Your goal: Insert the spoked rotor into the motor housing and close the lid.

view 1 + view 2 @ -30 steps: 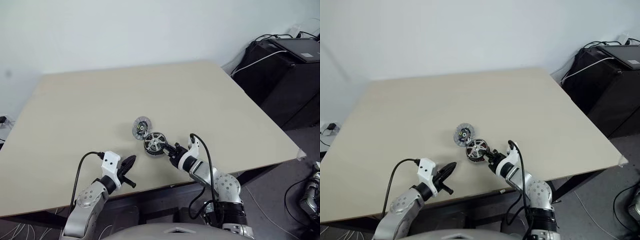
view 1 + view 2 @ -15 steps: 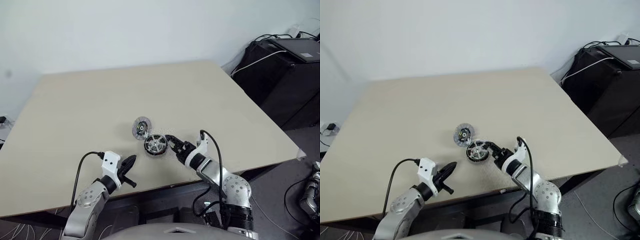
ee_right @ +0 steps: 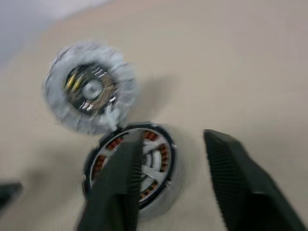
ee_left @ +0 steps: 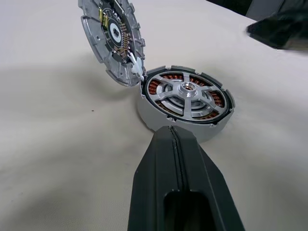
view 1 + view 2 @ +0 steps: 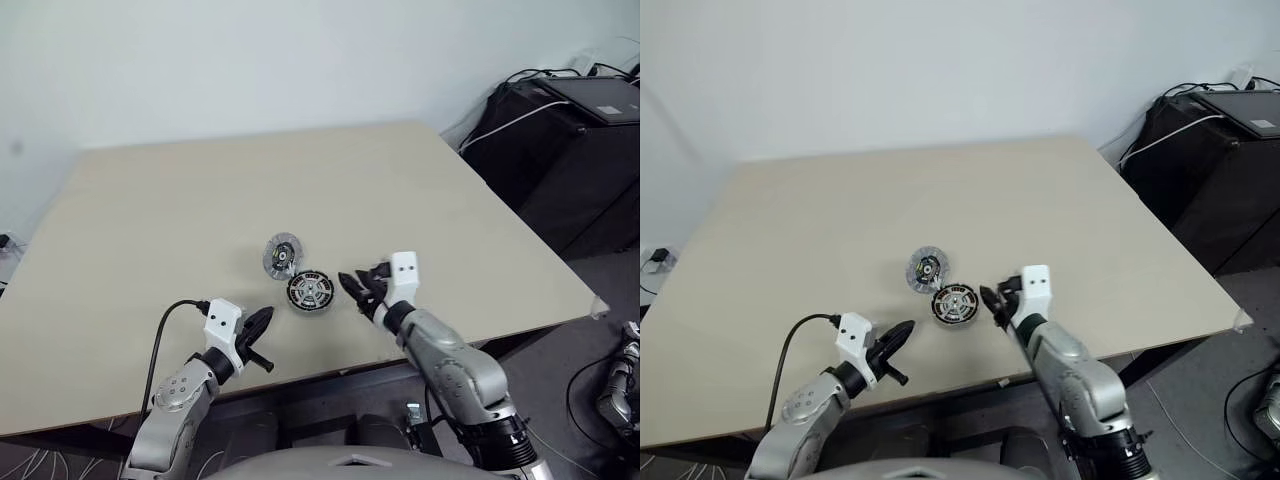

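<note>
Spoked rotor [image 4: 185,94] seated inside motor housing [image 4: 159,115], sitting near bench [image 5: 420,190] front edge, about mid-width. Lid [image 4: 111,41] propped tilted, leaning on housing's far-left rim, inner face showing. Right pincer [image 3: 175,180] spread, empty, just right of housing. Left pincer [image 4: 175,144] pressed together, empty, near front edge.

The bench [image 5: 420,190] lies bare around the motor housing [image 5: 310,291] except at its far left. The lid [image 5: 281,253] stands tilted against the housing's far-left edge, blocking that side. The right gripper [image 5: 358,287] hangs just beside the housing's right; above the housing is open.
</note>
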